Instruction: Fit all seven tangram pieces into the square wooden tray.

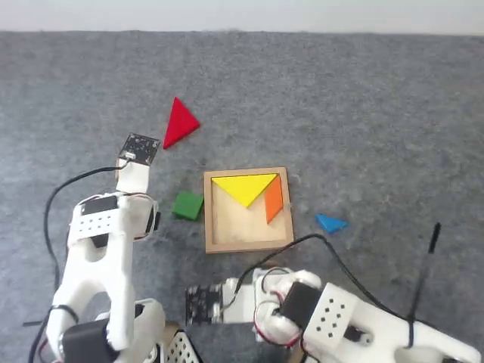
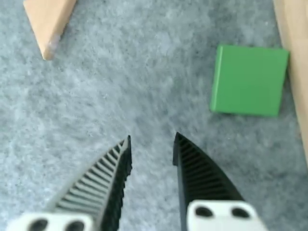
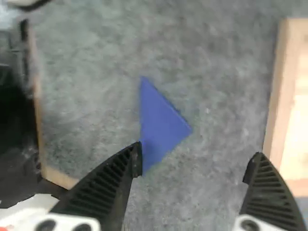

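A dark blue triangle (image 3: pixel 161 125) lies flat on the grey felt (image 1: pixel 378 113) between the spread fingers of my right gripper (image 3: pixel 196 155), just off the outer rim of the square wooden tray (image 3: pixel 276 96). One fingertip is at the triangle's edge, and the jaws stand wide with nothing in them. I judge the piece to be thin, stiff and light, and smooth enough to skid on the felt. I would pinch it across a straight side and the opposite corner, low down, so that it does not tip or spin. Inside the tray, a yellow triangle (image 1: pixel 243 187) fills the far side with an orange piece (image 1: pixel 274 200) against it, and the rest of the floor is bare. A green square (image 2: pixel 249 79) sits just beside the tray's outer wall. My left gripper (image 2: pixel 152 138) hangs near it over bare felt, jaws only narrowly parted and holding nothing. Farther out, a light blue triangle (image 1: pixel 330 222) waits on the tray's other side and a red triangle (image 1: pixel 180 122) lies well apart beyond it.
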You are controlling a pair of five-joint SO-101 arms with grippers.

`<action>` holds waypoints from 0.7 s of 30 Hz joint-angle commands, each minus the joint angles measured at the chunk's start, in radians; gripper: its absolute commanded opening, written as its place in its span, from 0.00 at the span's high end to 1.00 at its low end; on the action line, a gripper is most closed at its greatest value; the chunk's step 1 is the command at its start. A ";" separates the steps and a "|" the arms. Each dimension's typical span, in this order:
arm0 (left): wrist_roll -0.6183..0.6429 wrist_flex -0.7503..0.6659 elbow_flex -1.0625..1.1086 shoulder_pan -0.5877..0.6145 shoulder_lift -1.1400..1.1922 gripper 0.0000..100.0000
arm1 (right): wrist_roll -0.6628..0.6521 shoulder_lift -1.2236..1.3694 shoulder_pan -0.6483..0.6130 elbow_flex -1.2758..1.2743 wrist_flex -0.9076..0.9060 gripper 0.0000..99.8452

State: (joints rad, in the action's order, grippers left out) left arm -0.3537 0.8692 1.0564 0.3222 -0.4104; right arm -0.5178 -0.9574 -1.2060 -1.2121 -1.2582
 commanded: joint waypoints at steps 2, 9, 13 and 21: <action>-0.009 -0.018 -0.008 0.006 0.002 0.86 | -0.011 -0.025 -0.068 0.020 0.010 0.66; -0.009 -0.018 -0.008 0.006 0.002 0.86 | -0.008 0.041 -0.050 -0.058 0.142 0.66; -0.009 -0.018 -0.007 0.006 0.002 0.86 | -0.009 0.202 0.001 -0.051 0.251 0.66; -0.009 -0.018 -0.004 0.006 0.002 0.86 | -0.015 0.415 -0.001 0.035 0.300 0.66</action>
State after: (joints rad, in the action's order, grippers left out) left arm -0.3537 0.8661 1.0564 0.3222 -0.4104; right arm -0.5194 -0.5723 -1.2183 -1.2275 -0.9759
